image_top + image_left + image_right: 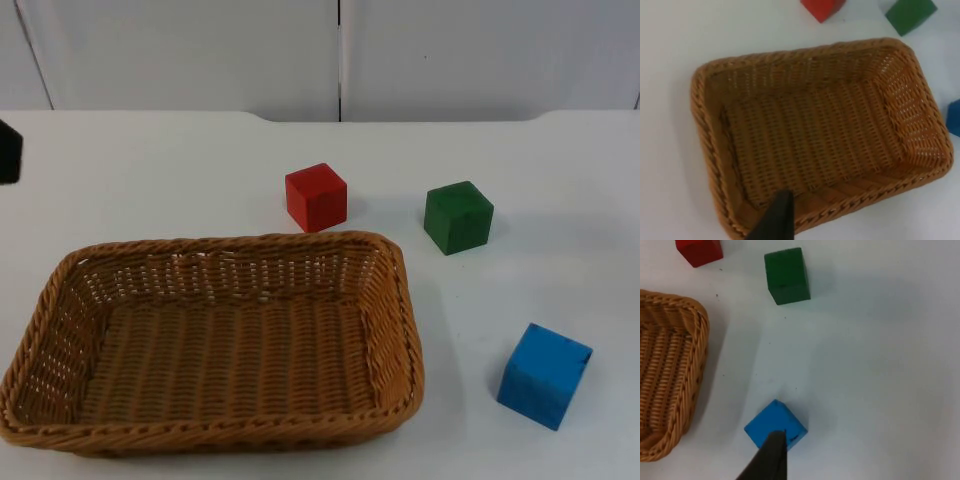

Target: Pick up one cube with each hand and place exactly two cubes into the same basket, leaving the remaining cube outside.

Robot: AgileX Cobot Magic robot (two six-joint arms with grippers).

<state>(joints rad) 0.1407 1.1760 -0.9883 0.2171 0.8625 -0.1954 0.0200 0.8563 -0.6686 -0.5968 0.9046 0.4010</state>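
Three cubes are sitting outside the basket [400, 300], and the right gripper [771, 457], grip I cannot tell, is high above the blue cube [544, 375] at lower right.

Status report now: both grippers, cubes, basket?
Left gripper above woven wicker basket. Right gripper over blue cube. Red cube and green cube outside on table.
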